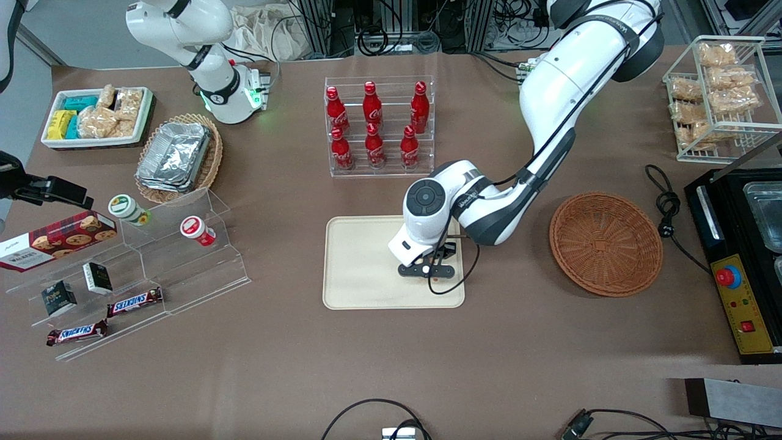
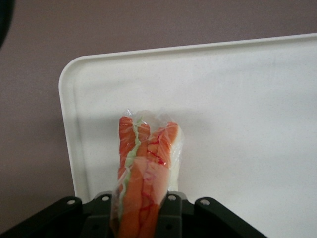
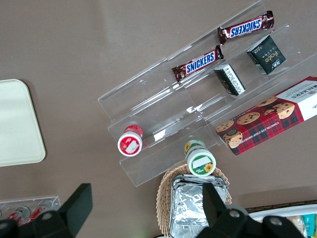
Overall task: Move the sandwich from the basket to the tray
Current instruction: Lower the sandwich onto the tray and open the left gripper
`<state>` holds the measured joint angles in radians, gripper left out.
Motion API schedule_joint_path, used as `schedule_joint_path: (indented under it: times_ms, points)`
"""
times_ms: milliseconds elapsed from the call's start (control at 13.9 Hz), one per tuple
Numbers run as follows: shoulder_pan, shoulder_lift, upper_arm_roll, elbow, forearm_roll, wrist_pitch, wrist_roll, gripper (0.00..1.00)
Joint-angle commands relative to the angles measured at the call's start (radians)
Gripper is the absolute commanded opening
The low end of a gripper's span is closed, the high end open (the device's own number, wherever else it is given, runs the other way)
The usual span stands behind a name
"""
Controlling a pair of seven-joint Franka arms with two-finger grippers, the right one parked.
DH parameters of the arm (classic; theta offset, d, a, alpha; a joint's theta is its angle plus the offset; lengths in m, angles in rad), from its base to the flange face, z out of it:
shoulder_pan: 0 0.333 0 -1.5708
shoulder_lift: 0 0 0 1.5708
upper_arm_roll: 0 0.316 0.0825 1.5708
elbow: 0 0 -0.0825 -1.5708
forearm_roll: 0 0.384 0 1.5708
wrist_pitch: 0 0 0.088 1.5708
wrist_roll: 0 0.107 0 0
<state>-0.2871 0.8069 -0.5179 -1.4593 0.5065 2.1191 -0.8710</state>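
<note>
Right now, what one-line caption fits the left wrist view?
The gripper, shut on the wrapped sandwich, holds it over the cream tray.

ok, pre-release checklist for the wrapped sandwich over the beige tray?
1. Left gripper over the flat cream-beige tray: ok.
2. Clear-wrapped sandwich wedge with orange and green filling held between the fingers: ok.
3. Tray surface below the sandwich bare: ok.
4. Sandwich touching the tray: cannot tell.
5. Round reddish-brown wicker basket emptied: ok.
</note>
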Motion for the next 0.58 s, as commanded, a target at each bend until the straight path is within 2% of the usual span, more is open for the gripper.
schedule_joint_path:
  times_ms: [0, 361, 433, 505]
  points:
    - [-0.017, 0.029, 0.006, 0.034, 0.047, -0.011, -0.031, 0.28]
    - [-0.02, 0.049, 0.004, 0.034, 0.087, -0.011, -0.068, 0.47]
    - [-0.021, 0.051, 0.004, 0.034, 0.087, -0.011, -0.069, 0.59]
    - [-0.026, 0.051, 0.004, 0.036, 0.089, -0.011, -0.088, 0.74]
